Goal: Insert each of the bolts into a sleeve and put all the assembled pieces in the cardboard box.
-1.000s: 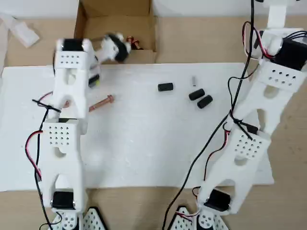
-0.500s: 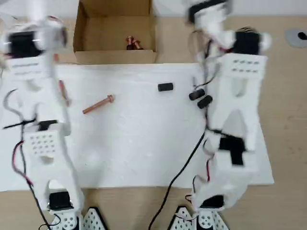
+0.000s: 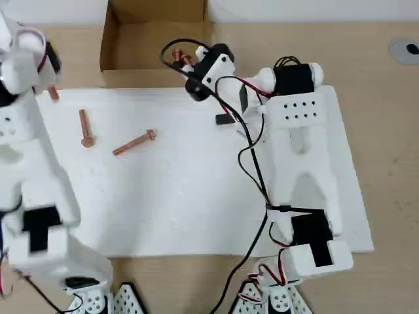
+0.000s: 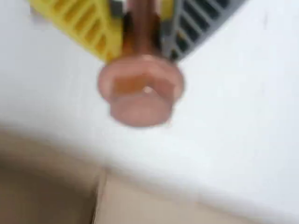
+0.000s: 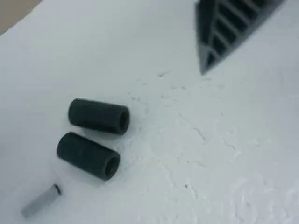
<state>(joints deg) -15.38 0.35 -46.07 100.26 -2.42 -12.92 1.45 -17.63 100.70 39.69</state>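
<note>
Where the high view looks down, a wooden bench (image 3: 393, 131) carries a white foam sheet (image 3: 183, 196), and an open cardboard box (image 3: 150, 78) stands against the sheet's far edge. Inside the box, near its right wall, lie small copper pieces (image 3: 180, 57), too small to make out further. Two copper-coloured bolts rest on the foam near each other but apart: the near-upright bolt (image 3: 85, 127), head toward the arms, and the slanted bolt (image 3: 134, 142), head toward the right. The left arm (image 3: 26, 131) rises along the left edge, with a short copper stub showing beside it at the sheet's far left corner. The right arm (image 3: 298, 144) stretches across the right half of the foam, and the right end effector (image 3: 243, 98) hangs just beside a black sleeve (image 3: 224, 119) partly crossed by a cable; whether it is released or clenched cannot be told. From the left wrist view, the left end effector (image 4: 141, 46) is clenched on the held bolt (image 4: 140, 91), one yellow ribbed finger (image 4: 84, 23) and one grey on either side of the shaft. The bolt's wide flanged hexagonal head faces the camera, above the foam's edge and the bench. From the right wrist view, two short black tubes lie side by side on the foam, almost touching: the farther sleeve (image 5: 99, 115) and the nearer sleeve (image 5: 88, 155), hollow ends facing the same way. A small grey pin (image 5: 41, 200) lies near them.
</note>
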